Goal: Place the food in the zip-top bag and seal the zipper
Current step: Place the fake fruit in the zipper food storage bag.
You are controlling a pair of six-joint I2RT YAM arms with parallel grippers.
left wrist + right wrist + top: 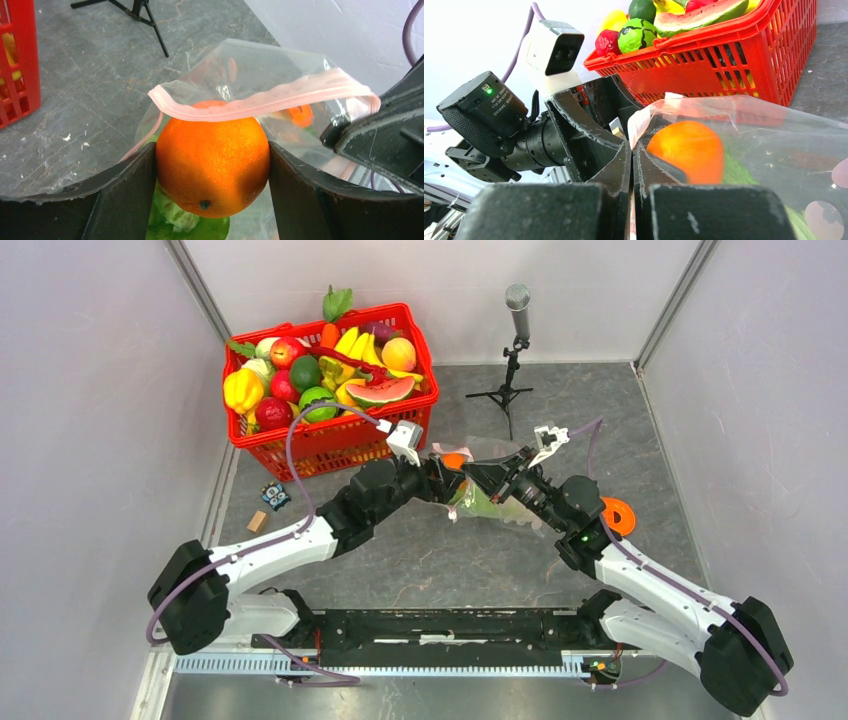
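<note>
Left pincer point(211, 150) clamped on orange point(212, 165), at zip-top bag point(260, 65) mouth. Right pincer point(631, 170) pressed together on zipper point(260, 102). Motor label point(499, 102): print illegible.

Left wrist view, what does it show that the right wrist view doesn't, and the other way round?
Only the left wrist view shows the tripod legs and the zipper draped across the top of the orange. Only the right wrist view shows the watermelon on top of the load in the basket and the left arm's camera. Both show the orange held by the left gripper at the mouth of the bag, the right gripper shut on the bag's edge, the cabbage inside, and the basket.
</note>
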